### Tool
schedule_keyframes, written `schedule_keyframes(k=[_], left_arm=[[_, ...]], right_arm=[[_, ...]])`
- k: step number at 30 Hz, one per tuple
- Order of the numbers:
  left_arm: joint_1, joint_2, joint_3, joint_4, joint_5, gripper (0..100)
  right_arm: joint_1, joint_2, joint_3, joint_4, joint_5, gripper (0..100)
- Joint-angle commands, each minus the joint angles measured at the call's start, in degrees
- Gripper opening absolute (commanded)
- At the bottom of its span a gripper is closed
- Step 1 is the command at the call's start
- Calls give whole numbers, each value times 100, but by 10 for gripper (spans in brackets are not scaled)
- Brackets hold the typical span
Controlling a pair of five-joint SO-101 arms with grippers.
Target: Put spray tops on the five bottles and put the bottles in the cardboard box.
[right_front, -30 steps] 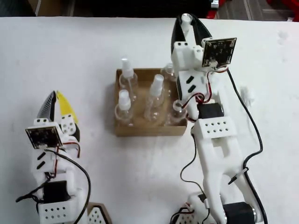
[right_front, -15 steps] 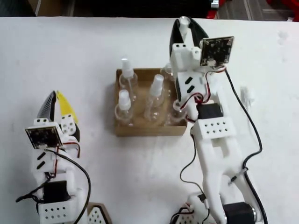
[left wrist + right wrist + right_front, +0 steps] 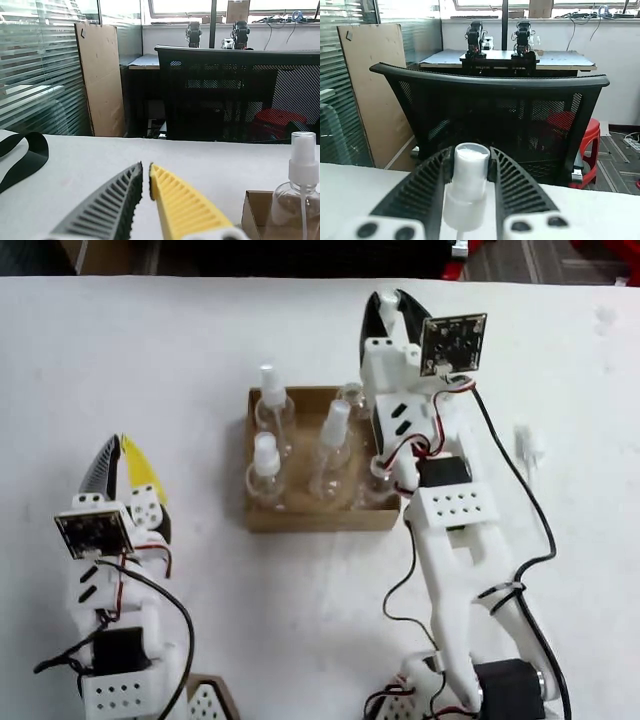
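Spray top (image 3: pixel 467 192), white, in right pincer (image 3: pixel 470 151)

Set high overhead, looking straight down on the table (image 3: pixel 150 350) with both arms entering from six o'clock, and mounted on each wrist, looking low and close toward twelve o'clock at a mesh chair (image 3: pixel 235 90), sharing with the overhead view a corner of the cardboard box (image 3: pixel 300 515) on the left and the spray top (image 3: pixel 470 170) on the right.

left arm (image 3: pixel 112 640) folded back, low | left gripper (image 3: pixel 145 170) fingers pressed together (one grey, one yellow), pointing forward | right arm (image 3: pixel 455 540) stretched forward | right gripper (image 3: pixel 470 155) clamped on spray top (image 3: pixel 468 172)
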Motion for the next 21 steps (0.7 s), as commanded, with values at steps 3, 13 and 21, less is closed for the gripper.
schedule_keyframes(k=[3, 13, 21], left_arm=[[-48, -84, -105, -185, -62, 31], [-48, -84, -114, -185, -62, 31], [-48, -84, -114, -185, -62, 31]], right_arm=[[-13, -796, -325, 4, -62, 15], [-48, -1218, -281, 629, -70, 15], [-233, -1226, -211, 558, -70, 15]])
